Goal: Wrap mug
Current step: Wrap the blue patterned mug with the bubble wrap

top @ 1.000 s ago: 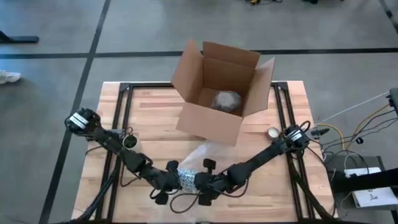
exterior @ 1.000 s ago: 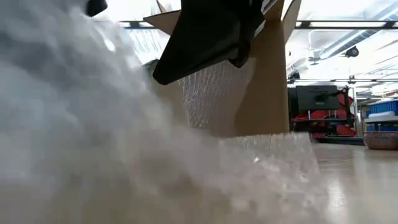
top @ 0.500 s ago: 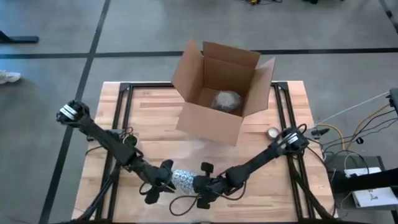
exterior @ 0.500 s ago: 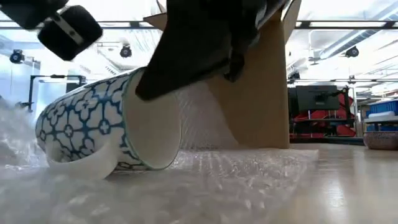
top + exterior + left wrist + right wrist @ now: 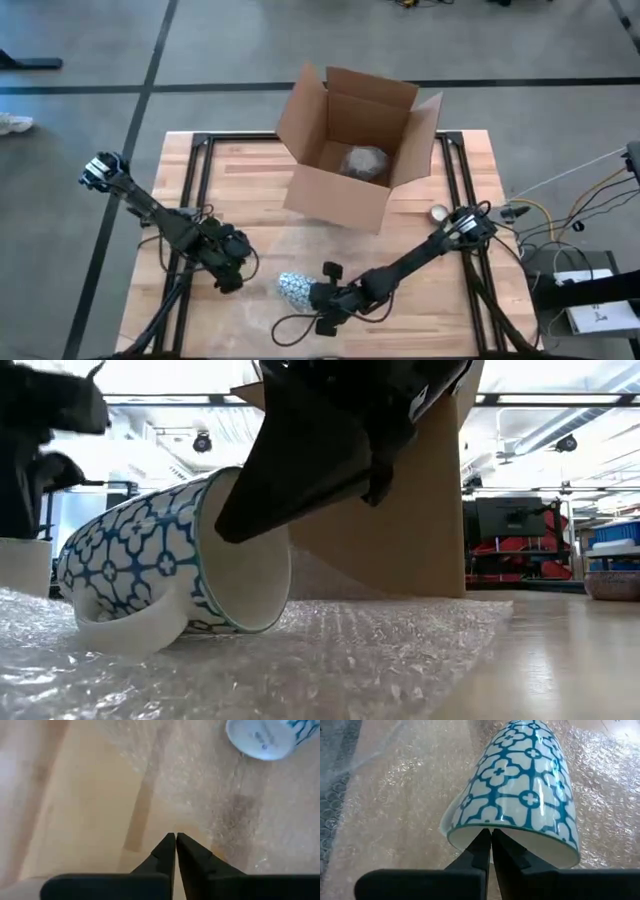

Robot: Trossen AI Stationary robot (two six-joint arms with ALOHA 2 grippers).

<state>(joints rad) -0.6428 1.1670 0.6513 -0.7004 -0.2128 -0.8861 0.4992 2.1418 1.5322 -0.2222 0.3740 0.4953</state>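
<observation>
Now that the left gripper (image 5: pixel 232 268) has pulled away shut and empty, the mug (image 5: pixel 295 288) lies unwrapped on bubble wrap (image 5: pixel 380 650) — right gripper (image 5: pixel 490 836) shut at its open mouth.

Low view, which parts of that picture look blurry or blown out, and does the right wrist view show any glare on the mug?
In the low view the mug and bubble wrap are sharp, the dark right gripper looms soft-edged, and the bright ceiling washes out. In the right wrist view pale glare streaks the mug's glaze and the gripper's fingers are out of focus.
</observation>
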